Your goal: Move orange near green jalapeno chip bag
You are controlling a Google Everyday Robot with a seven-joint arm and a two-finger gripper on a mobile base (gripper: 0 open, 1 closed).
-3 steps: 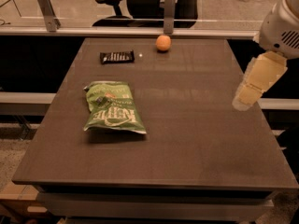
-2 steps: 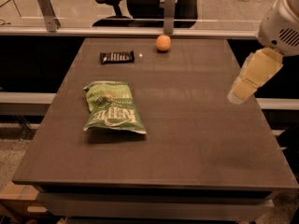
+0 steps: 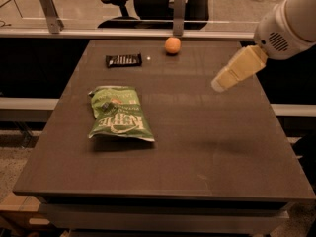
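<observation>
The orange [image 3: 172, 45] is a small round fruit at the far middle edge of the dark table [image 3: 197, 142]. The green jalapeno chip bag [image 3: 118, 113] lies flat on the left half of the table, white lettering up. My gripper [image 3: 220, 85] hangs above the right side of the table, well right of and nearer than the orange, pointing down-left from the white arm [image 3: 286, 26]. Nothing shows in it.
A small black candy bar wrapper [image 3: 123, 59] lies at the far left, left of the orange. A glass partition with metal posts [image 3: 178, 9] and office chairs stand behind the table. Floor drops off at each table edge.
My gripper has moved left, over the table toward the orange. The orange, bag and wrapper have not moved.
</observation>
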